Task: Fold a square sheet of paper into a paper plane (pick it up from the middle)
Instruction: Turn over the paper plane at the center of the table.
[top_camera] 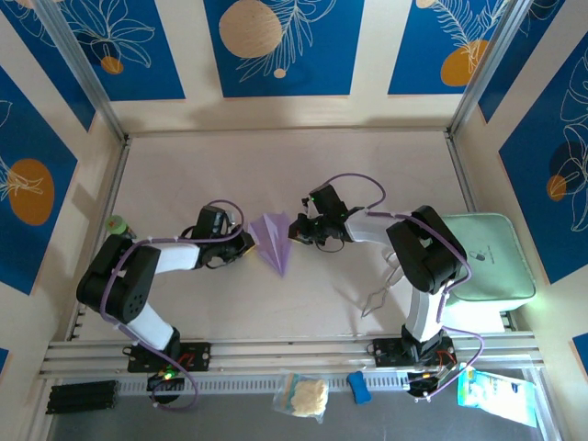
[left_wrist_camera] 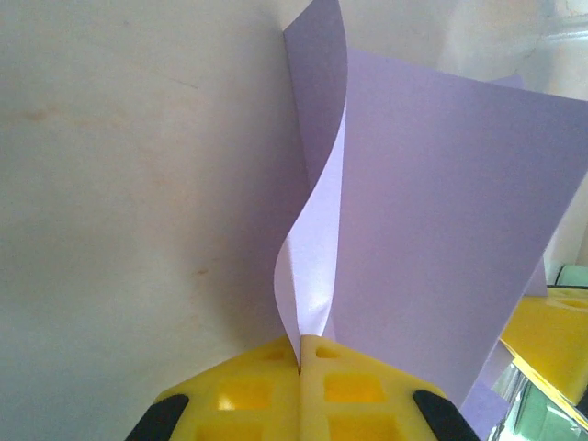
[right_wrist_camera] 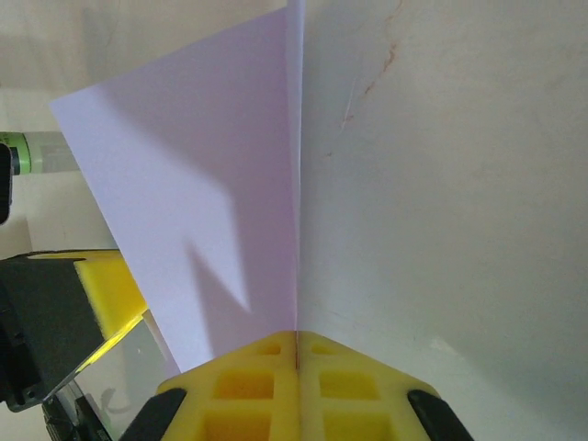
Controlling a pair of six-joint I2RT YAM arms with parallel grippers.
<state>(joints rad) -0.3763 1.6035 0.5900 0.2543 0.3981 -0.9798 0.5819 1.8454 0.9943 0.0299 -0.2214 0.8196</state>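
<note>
The lavender square sheet of paper stands folded into a narrow, pointed paper plane (top_camera: pixel 274 241) at the middle of the table, its tip toward the near edge. My left gripper (top_camera: pixel 246 244) is shut on its left side. In the left wrist view the yellow fingers (left_wrist_camera: pixel 266 390) pinch a curling flap of the paper plane (left_wrist_camera: pixel 441 211). My right gripper (top_camera: pixel 296 230) is shut on the right side. In the right wrist view its fingers (right_wrist_camera: pixel 344 386) meet on a thin upright edge of the paper plane (right_wrist_camera: pixel 202 175).
A pale mint-green tray (top_camera: pixel 487 257) sits at the right, beside the right arm's base. A bent wire piece (top_camera: pixel 377 299) lies on the table near that base. A green-capped object (top_camera: pixel 115 223) stands by the left wall. Walls close the table on three sides.
</note>
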